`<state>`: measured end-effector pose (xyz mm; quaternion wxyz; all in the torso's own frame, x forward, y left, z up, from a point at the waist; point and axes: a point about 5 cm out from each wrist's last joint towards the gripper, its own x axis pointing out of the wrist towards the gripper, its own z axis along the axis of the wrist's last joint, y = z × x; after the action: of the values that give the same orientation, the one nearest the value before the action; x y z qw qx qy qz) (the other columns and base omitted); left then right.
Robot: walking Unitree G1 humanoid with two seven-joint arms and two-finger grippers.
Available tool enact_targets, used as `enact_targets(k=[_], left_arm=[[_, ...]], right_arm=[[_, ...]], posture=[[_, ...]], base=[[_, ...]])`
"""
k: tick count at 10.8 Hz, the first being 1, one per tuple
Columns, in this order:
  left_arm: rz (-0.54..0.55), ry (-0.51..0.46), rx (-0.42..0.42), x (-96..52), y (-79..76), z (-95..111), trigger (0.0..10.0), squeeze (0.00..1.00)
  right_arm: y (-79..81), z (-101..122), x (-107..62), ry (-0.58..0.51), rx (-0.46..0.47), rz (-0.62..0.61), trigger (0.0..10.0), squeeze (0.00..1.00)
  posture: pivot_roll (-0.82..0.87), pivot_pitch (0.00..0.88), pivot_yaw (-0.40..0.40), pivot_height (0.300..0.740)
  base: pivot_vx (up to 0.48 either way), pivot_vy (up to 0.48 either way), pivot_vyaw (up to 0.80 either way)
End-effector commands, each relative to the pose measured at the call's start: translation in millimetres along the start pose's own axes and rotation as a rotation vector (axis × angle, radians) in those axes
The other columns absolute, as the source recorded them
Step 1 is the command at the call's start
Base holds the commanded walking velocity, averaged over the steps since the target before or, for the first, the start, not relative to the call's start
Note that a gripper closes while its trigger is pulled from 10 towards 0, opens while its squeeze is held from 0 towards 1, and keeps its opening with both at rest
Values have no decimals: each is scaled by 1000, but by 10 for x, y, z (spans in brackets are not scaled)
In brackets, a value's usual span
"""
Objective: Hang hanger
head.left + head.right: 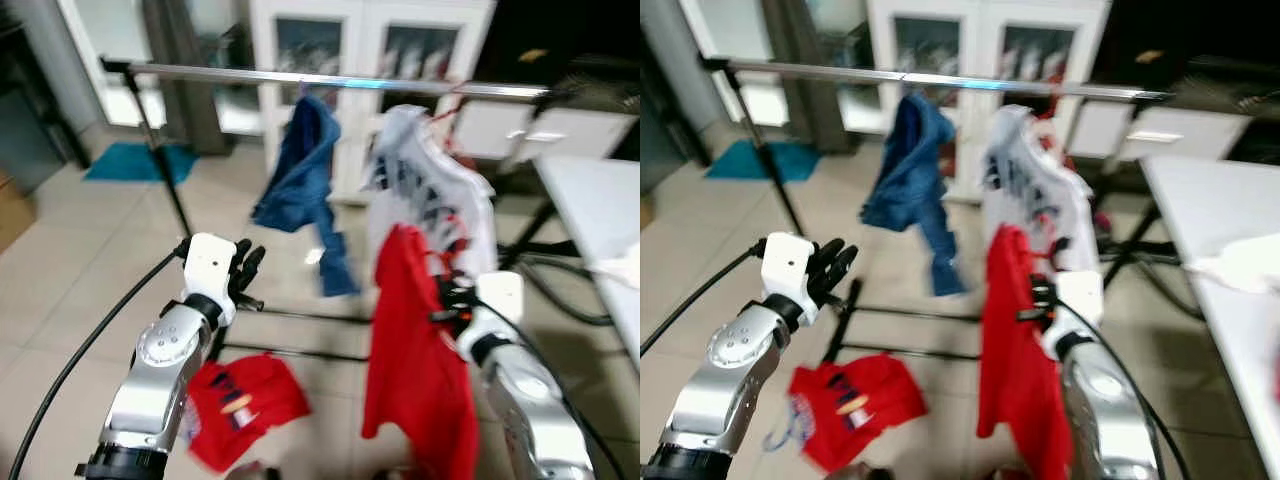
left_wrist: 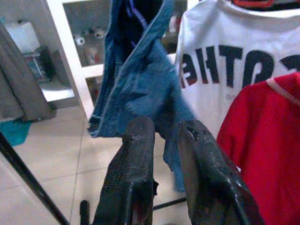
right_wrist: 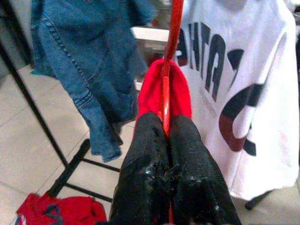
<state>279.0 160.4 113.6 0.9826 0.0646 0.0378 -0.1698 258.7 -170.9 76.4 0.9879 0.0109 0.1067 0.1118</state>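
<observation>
red hanger [image 3: 169,61] | upright, carries red shirt [image 1: 415,350] | below rail [image 1: 330,79]

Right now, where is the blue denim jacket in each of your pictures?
Left eye view: the blue denim jacket hangs from the metal rail, left of the white shirt.
Right eye view: same place, upper middle.
Left wrist view: behind the left gripper, upper middle.
Right wrist view: upper left.
Shared landmark: the white shirt beside it.

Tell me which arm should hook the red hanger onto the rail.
Right. The right tool is already shut on the red hanger carrying the red shirt, below the rail; the left tool holds nothing.
</observation>
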Motion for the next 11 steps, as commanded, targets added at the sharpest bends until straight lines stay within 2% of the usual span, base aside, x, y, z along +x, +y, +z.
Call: enact_targets(k=[1,4,6,8,11], left_arm=[[-1,-2,4,7,-17,3,10000,0],[9,-8,-3,16,15,12,10000,0],[3,-13,-18,3,3,8,10000,0],[-2,-11,-15,1,-6,3,10000,0],[-24,-10,-1,0,-33,-1,10000,0]], right_arm=[[-12,119,23,-27,-27,16,10000,0],[5,188,62,-36,-28,27,10000,0],[58,187,82,-16,-93,56,10000,0],[55,171,79,-15,-93,32,10000,0],[52,196,122,-16,-100,1,10000,0]], posture=[[-34,0,24,740],[-26,0,14,740],[-23,0,14,740],[-23,0,15,740],[-21,0,11,740]], base=[[0,0,0],[0,0,0],[352,0,250],[366,0,800],[365,0,0]])
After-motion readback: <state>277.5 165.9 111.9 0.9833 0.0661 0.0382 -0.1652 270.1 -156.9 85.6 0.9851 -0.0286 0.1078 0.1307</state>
